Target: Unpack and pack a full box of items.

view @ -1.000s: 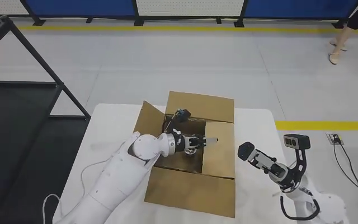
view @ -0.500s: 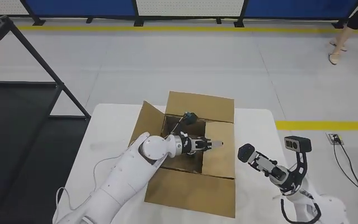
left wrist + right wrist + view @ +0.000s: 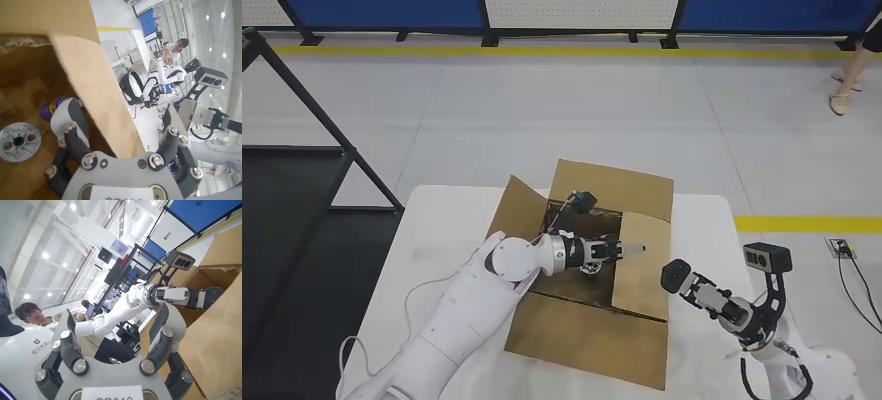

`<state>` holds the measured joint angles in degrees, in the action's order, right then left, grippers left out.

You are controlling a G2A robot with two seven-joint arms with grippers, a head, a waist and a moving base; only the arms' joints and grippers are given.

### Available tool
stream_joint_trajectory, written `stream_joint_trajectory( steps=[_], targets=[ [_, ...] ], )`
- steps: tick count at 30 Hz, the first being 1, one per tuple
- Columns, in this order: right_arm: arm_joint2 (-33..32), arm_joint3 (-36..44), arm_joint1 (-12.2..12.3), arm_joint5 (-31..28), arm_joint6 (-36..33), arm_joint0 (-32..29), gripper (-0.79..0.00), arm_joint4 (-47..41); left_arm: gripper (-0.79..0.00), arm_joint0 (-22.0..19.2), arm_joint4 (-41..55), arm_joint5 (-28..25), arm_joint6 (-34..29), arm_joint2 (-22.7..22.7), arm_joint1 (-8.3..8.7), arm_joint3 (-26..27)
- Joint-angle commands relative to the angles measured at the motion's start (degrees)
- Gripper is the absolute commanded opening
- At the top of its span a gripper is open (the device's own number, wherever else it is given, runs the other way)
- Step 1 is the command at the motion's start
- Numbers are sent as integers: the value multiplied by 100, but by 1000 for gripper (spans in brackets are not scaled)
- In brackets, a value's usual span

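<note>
**Inspector A:** Where do we find the box, and in what condition?

**Inspector B:** We find the cardboard box (image 3: 582, 345) on the white table (image 3: 442, 230), open at the top. The flap nearest the robot is folded outward. One side flap (image 3: 90, 79), on the right arm's side of the box, is folded inward over part of the opening.

**Inspector A:** What do we record for the left gripper?

**Inspector B:** We record the left gripper (image 3: 630, 248) over the box's opening, at the free edge of that folded-in flap. Its fingers (image 3: 75, 113) are spread wide and straddle the flap, one inside the box and the other outside it. We cannot tell whether either pad touches the cardboard. The fingers are not closed on anything.

**Inspector A:** And the contents of the box?

**Inspector B:** On the floor of the box we note two items. A purple can (image 3: 49, 107) lies just beside the inner finger and is partly hidden by it. A grey metal disc (image 3: 19, 141), with a centre hole and smaller holes around it, lies near the can but apart from it. We cannot make out the rest of the floor.

**Inspector A:** The right gripper?

**Inspector B:** We place the right gripper (image 3: 675, 274) outside the box, just beside the wall below the folded-in flap and above the table. Its fingers (image 3: 162, 317) stand wide apart, clear of the cardboard, with no item between them.
</note>
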<state>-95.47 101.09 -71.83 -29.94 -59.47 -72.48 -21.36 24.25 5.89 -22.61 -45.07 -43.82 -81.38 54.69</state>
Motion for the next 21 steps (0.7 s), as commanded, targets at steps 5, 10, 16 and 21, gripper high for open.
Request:
stream_joint_trajectory(
  steps=[5,10,16,21],
  targets=[
    [15,9,51,-26,-69,-13,0,-90,0,135,-1,-2,-47,-182,49,295],
    [-42,95,106,-47,-165,-96,0,-43,0,266,-104,28,3,-289,81,627],
    [-190,296,180,-106,-340,-307,0,-17,0,361,-209,87,119,-286,61,1114],
    [-287,436,228,-193,-345,-496,0,-25,0,335,-312,175,299,-209,0,1481]
  ],
)
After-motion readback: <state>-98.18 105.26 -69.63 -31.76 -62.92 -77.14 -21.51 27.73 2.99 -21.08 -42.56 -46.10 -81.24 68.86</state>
